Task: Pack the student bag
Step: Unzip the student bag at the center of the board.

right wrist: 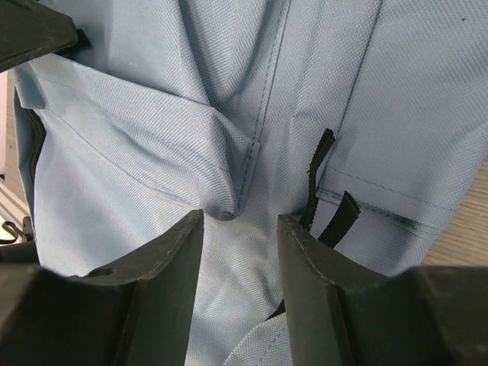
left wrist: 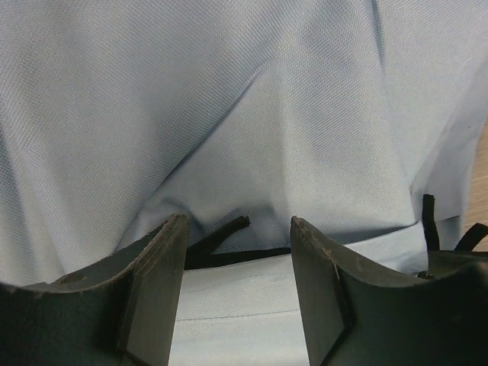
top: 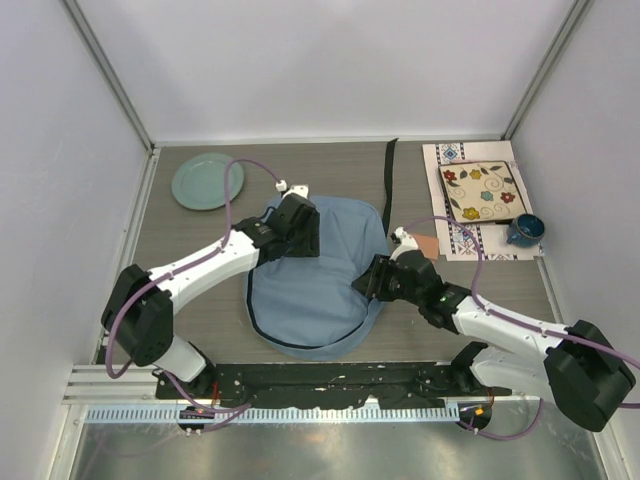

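1. Student bag (top: 320,290): lies flat at the middle of the worktop (top: 200,310), between the two arms, with its rounded end toward the arm bases. A dark zipper line follows its left and near edge.
2. Black strap (top: 389,175): runs from the bag's far right edge toward the back wall.
3. Left jaws: spread, positioned over the bag's far left corner. The left wrist view shows light blue fabric across the gap with nothing pinched. A black zipper tab (left wrist: 221,232) lies just beyond the tips.
4. Right jaws: spread, positioned at the bag's right edge. The right wrist view shows a raised fabric fold (right wrist: 229,191) just ahead of the gap, not clamped. Two black strap ends (right wrist: 324,160) lie beside one finger.
5. Pale green round plate (top: 207,181): rests at the far left, well apart from the bag.
6. Patterned placemat (top: 455,240): lies at the far right and carries a square flower-decorated plate (top: 485,191).
7. Dark blue cup (top: 524,230): stands at the placemat's right edge, just beside the square plate's near corner.
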You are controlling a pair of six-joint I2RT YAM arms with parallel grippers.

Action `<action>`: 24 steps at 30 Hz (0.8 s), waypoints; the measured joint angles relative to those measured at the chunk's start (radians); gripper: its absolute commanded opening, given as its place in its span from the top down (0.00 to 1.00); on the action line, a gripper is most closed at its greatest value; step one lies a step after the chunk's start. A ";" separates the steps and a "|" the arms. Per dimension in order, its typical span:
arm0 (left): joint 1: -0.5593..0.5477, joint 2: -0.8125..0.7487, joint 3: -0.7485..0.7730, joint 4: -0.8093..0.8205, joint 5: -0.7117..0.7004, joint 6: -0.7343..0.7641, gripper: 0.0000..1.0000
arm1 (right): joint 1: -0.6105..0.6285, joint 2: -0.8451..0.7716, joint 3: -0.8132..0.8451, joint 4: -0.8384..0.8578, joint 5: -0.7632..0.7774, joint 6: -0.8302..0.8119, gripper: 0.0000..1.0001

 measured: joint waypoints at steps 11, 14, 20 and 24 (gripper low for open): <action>-0.057 -0.045 -0.058 -0.009 -0.049 0.063 0.38 | 0.000 0.029 0.000 0.005 -0.016 0.000 0.51; -0.069 -0.046 -0.069 -0.010 -0.070 0.063 0.46 | 0.000 0.040 0.000 0.009 -0.023 0.001 0.50; -0.084 -0.022 -0.074 -0.009 -0.105 0.070 0.68 | 0.000 0.048 0.000 0.021 -0.029 0.002 0.50; -0.092 0.005 -0.064 -0.012 -0.153 0.090 0.87 | 0.000 0.048 0.000 0.024 -0.028 0.002 0.50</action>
